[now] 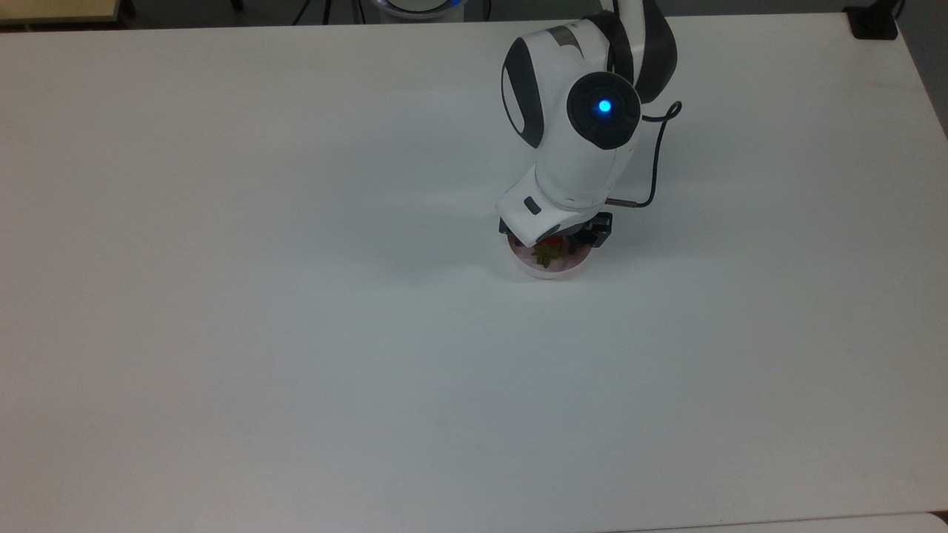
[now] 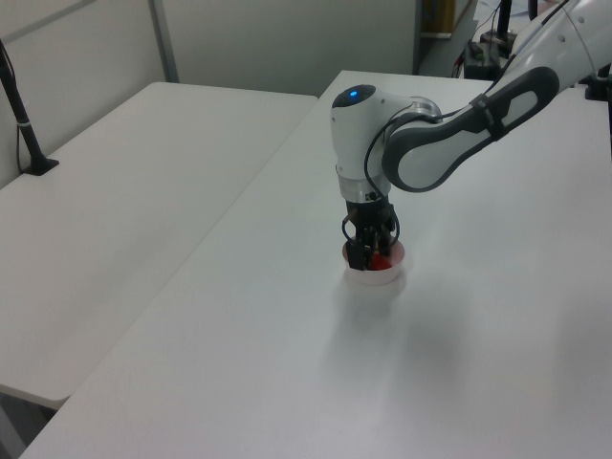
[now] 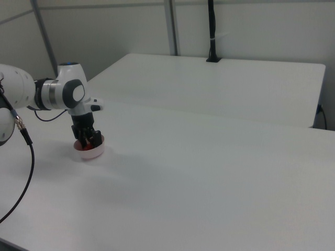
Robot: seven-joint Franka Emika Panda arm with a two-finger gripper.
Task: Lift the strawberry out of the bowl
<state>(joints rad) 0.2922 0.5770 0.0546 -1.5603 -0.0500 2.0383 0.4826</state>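
Reaching into the bowl, strawberry directly beneath

Gripper point(image 2: 369, 252) sits low inside the pink bowl point(image 1: 549, 271) on the white counter point(image 1: 296, 333). Strawberry point(image 1: 546, 254) lies in the bowl under it, leafy cap toward the top view's bottom. The fingers are open. Judged: closing step next.

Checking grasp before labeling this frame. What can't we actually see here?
- Finger state and contact: the gripper is down inside the bowl; its own body hides the tips in the top view, but the left and right views show the fingers open around the strawberry, though the tips are too small there to read any contact.
- Strawberry: in the top view its green cap shows, while the arm covers most of the red body.
- Bowl's far rim: behind the gripper in the top view.
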